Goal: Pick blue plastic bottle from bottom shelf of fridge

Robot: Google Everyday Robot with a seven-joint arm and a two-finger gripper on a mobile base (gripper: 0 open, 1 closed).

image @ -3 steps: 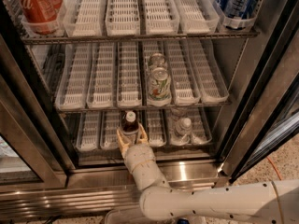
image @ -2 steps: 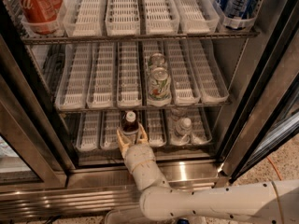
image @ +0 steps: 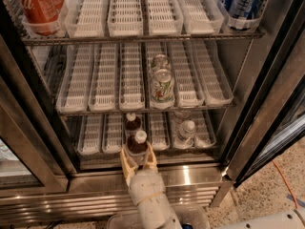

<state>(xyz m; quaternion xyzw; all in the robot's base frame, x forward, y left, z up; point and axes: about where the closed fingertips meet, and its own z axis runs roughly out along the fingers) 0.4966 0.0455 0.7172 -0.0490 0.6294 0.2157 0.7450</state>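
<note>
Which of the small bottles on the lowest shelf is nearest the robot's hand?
The front dark bottle with a white cap, held between the fingers of the gripper. Its twin stands just behind, and the clear bottle sits farther right.

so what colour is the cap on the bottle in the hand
White, camera view; hand grips bottle at bottom shelf front.

fridge [image: 190, 176] frame and base: shiny brushed steel. bottom shelf [image: 90, 136] trays are matt white slotted plastic. the gripper [image: 138, 150] at that shelf's front edge has matt tan fingers [image: 126, 160] hugging the glossy dark plastic bottle [image: 139, 145], which has a smooth white cap.
</note>
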